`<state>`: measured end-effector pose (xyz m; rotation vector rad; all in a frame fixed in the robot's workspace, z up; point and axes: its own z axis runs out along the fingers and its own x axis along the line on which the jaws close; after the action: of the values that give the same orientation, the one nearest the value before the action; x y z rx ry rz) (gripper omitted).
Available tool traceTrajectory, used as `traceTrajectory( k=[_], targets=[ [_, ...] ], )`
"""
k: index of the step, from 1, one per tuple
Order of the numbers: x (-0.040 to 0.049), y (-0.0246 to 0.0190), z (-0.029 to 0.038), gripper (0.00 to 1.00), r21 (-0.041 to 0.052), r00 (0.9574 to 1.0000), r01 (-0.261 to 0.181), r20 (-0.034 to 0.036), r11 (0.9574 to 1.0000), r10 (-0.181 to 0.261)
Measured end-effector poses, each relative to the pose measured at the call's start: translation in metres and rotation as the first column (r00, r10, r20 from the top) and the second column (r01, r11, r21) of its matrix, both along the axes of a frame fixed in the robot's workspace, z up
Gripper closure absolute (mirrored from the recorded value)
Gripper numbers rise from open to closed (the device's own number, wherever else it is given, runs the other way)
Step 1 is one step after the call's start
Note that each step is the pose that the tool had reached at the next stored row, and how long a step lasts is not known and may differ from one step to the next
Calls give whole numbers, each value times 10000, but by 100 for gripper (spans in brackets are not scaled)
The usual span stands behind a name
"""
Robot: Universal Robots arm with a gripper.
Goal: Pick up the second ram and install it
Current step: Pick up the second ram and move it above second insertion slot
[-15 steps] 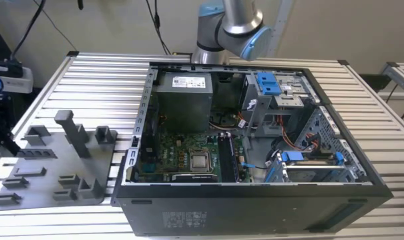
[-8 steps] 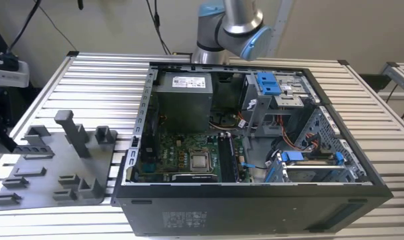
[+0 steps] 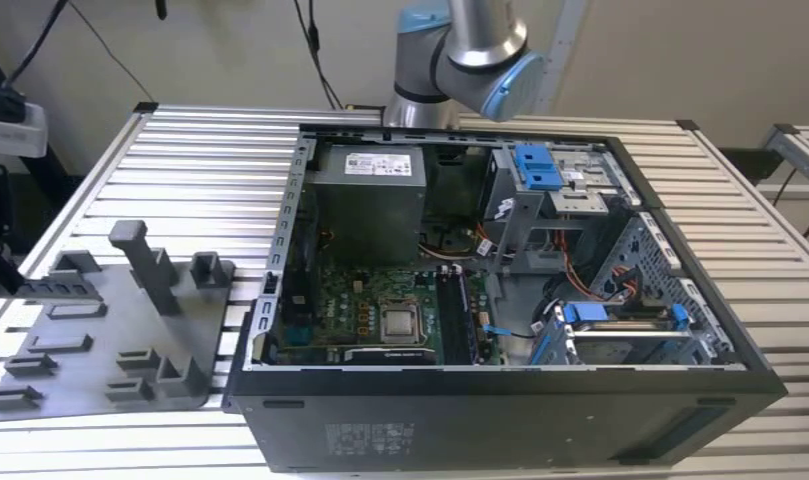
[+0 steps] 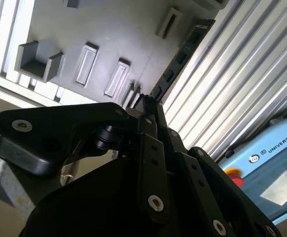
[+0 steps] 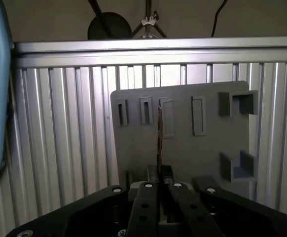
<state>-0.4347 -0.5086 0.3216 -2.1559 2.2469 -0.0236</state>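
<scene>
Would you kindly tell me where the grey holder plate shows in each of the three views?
Exterior view: the grey holder plate lies on the ribbed metal table at the exterior view's left, beside the computer case.
Second wrist view: the plate lies beyond the gripper, which is shut on the second ram.
First wrist view: the plate lies beyond the gripper, behind the edge-on ram.
Shared landmark: the ribbed metal table under the plate.

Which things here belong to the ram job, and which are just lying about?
Job: ram, gripped by the tool; green board in the open case.
Lying about: grey tray under the ram; blue pendant; slatted table.
</scene>
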Motion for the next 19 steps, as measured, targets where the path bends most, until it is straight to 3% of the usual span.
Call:
traceTrajectory(
  k=[7,19],
  targets=[
    [-1,0,126,86,0,10000,0,0,10000,0],
    [-2,9,288,86,2,10000,1,0,10000,-1]
  ],
)
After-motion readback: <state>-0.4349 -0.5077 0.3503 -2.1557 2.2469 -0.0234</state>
